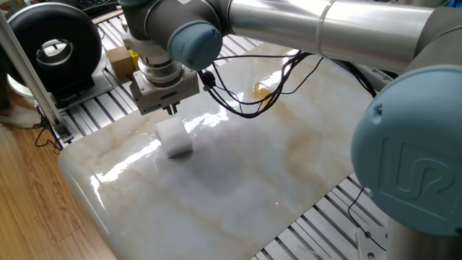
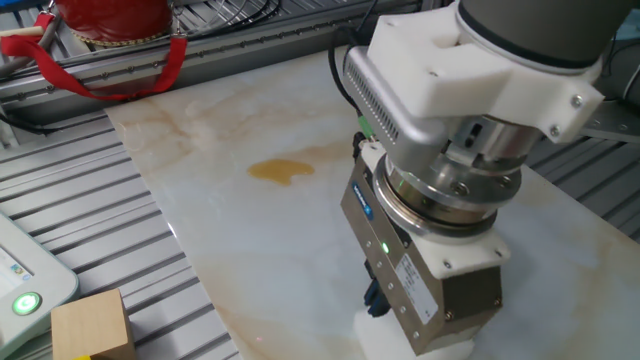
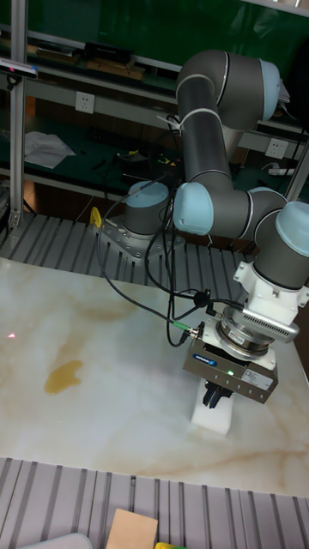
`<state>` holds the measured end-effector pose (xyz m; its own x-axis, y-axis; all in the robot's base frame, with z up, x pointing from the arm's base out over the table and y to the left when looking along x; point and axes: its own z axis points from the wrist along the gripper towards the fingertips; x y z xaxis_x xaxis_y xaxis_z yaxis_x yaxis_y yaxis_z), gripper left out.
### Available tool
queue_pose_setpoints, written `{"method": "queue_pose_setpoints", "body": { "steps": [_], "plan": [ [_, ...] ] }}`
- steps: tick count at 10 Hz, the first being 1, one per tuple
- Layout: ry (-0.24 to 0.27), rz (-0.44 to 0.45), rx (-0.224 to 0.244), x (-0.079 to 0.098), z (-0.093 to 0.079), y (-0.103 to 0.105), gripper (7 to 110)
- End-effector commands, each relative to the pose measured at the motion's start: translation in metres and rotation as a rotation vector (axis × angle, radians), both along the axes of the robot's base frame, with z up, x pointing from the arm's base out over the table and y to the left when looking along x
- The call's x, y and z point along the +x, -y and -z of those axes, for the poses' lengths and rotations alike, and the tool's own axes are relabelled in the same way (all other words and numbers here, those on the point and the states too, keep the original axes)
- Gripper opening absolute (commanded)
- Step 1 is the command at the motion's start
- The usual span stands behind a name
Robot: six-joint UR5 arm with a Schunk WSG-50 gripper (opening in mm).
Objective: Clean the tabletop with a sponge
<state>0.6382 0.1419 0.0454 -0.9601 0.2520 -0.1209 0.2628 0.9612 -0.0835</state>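
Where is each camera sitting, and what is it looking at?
One fixed view: high beside the robot's base, looking down the arm at the sponge on the tabletop; big blue joint cap shows.
The other fixed view: close and steeply down on the tabletop, facing the amber stain; the wrist and end effector fill it.
Tall fixed view: opposite the robot, showing the whole arm over the sponge.
All three share the sponge, stain and end effector.
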Motion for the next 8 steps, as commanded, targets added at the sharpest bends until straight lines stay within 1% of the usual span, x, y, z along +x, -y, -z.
{"method": "queue_pose_setpoints", "body": {
  "steps": [1,2,3,4,5,7,8],
  "plan": [
    [-0.025,0.061,0.023,-0.005,-0.001,-0.003,7],
    [-0.045,0.078,0.060,-0.006,-0.001,-0.017,7],
    [-0.058,0.076,0.066,-0.007,0.000,-0.022,7],
    [-0.054,0.075,0.080,-0.005,0.004,-0.029,7],
    [-0.042,0.079,0.077,-0.003,0.009,-0.034,7],
    [-0.044,0.086,0.104,-0.007,0.016,-0.052,7],
    [-0.050,0.087,0.127,-0.012,0.019,-0.064,7]
  ]
}}
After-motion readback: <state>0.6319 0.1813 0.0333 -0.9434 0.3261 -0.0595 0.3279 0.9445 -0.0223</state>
